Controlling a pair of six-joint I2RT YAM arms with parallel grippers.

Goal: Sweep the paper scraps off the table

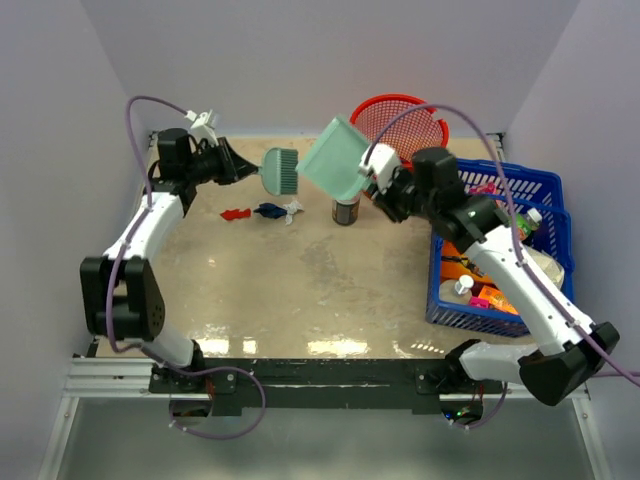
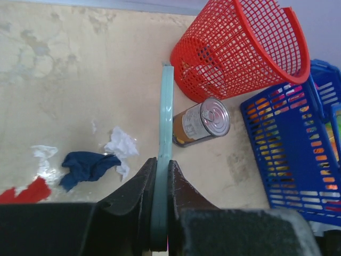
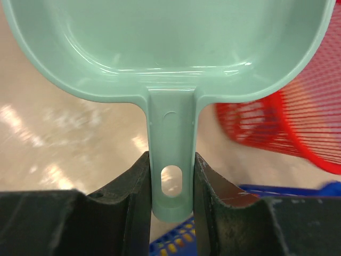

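Just left of the tin can, the paper scraps lie unswept on the tabletop. The left jaws pinch a brush and the right jaws clamp a dustpan by its handle above the can. Next, seemingly, both must come down beside the scraps.

Crumpled red, dark-blue and white paper scraps lie clustered on the beige table beside my left gripper.

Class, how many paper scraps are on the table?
3, clustered left of the tin can: a red scrap, a dark blue scrap, and a white scrap beside it. Others may be hidden.
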